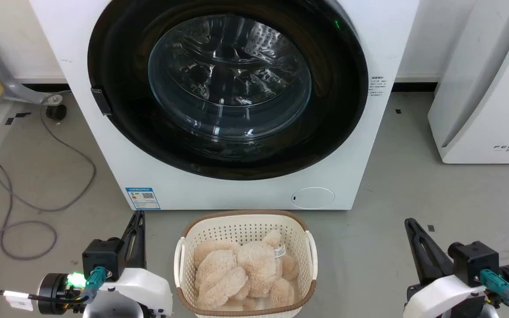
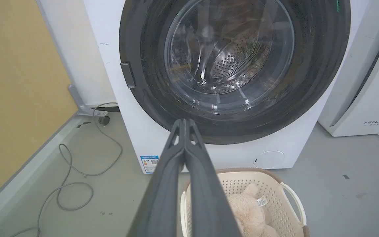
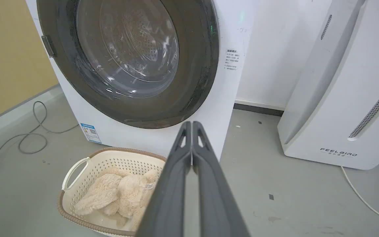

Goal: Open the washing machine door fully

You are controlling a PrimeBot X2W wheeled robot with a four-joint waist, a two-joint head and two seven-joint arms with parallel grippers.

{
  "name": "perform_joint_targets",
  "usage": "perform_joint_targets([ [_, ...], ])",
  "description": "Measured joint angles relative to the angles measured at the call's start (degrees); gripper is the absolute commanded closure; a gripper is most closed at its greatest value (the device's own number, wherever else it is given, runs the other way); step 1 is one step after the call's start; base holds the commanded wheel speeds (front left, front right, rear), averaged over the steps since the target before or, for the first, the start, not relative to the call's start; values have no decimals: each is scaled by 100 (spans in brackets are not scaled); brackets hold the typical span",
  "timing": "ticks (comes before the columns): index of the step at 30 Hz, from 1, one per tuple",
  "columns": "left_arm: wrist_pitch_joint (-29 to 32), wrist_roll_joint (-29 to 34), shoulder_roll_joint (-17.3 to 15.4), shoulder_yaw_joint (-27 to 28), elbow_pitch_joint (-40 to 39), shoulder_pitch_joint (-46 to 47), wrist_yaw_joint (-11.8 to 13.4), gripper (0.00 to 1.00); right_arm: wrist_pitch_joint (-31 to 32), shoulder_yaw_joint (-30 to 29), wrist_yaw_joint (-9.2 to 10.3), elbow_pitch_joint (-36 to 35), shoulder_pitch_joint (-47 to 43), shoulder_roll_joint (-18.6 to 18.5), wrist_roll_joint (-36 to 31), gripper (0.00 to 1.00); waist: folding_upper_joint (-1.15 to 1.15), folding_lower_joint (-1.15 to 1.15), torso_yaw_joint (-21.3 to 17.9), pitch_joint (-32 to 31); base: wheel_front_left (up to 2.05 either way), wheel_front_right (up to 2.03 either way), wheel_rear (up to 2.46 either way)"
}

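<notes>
The white boxy washing machine (image 1: 219, 194) is standing on the grey floor (image 1: 413, 176), and its door (image 1: 228, 88), a big round glossy black ring around a bulging clear glass bowl, is sitting shut and flush against the machine's front, reaching almost across its width. A smooth white appliance (image 1: 484, 110) is standing just to the machine's right. In front of the machine, a cream plastic basket (image 1: 245, 223) with a holed wall and a brown woven rim is resting on the floor, and a fluffy beige plush toy (image 1: 245, 269) is lying inside it. The left gripper (image 1: 139, 215) and the right gripper (image 1: 409, 222) are hovering low on either side of the basket, each with its long dark fingers pressed together on nothing, well apart from the door. A grey cable (image 1: 24, 207) is looping across the floor at the left. A small blue sticker (image 1: 142, 198), a round cap (image 1: 313, 197) and a dark latch (image 1: 101, 100) at the door's left edge are showing on the machine. The left wrist view is adding a matte yellow wall (image 2: 18, 82) and the drum's holed steel (image 2: 232, 59) behind the glass; the right wrist view is adding the appliance's dotted vent strip (image 3: 377, 105) and a white cord (image 3: 360, 194).
</notes>
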State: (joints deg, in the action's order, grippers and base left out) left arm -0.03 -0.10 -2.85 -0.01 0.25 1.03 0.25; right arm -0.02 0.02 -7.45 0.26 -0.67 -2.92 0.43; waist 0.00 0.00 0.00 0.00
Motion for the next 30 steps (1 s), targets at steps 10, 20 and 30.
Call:
perform_joint_targets([
  [10, -10, -9, 0, -47, 38, 3, 9, 0, -16, -1, 0, 30, -3, 0, 14, 0, 0, 0, -3, 3, 0, 0, 0],
  [20, -126, -77, 1, -147, 145, 11, 11, 0, -119, -7, 0, 146, -4, 0, 118, 100, 0, 0, -8, 14, 0, 0, 0],
  [30, -258, -169, 2, -267, 215, 21, 16, 0, -245, -10, 0, 243, -4, 0, 346, 100, 0, 0, -18, 35, 0, 0, 0],
])
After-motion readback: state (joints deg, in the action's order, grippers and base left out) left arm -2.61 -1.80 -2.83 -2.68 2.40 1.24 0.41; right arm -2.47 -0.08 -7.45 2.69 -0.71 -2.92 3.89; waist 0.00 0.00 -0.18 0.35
